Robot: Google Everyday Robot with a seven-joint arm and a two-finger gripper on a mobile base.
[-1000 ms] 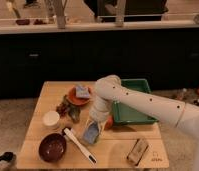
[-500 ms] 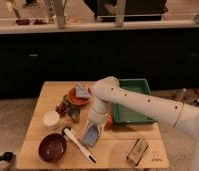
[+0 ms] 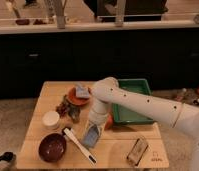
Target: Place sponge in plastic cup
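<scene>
Looking down at the table [image 3: 38,105] in the only view, we see the arm [image 3: 143,104] reaching in from the right and bending down at its white elbow toward the table's middle. The gripper [image 3: 94,131] sits low there, and the sponge [image 3: 91,136] hangs tilted beneath it, apparently held, its lower edge near the tabletop. The gripper is slightly open, but we cannot tell whether its fingers are moving. We can pick out the white cup on the left of the table, well away from the sponge.

Beside the sponge lies a white stick-like tool [image 3: 79,144] running diagonally, with a dark red bowl [image 3: 52,146] to its left and the white cup [image 3: 51,119] above the bowl. An orange plate [image 3: 77,96] carries a pale grey block [image 3: 82,90]. A green tray [image 3: 137,89] sits behind the arm, and a small packet [image 3: 137,150] lies near the front right edge.
</scene>
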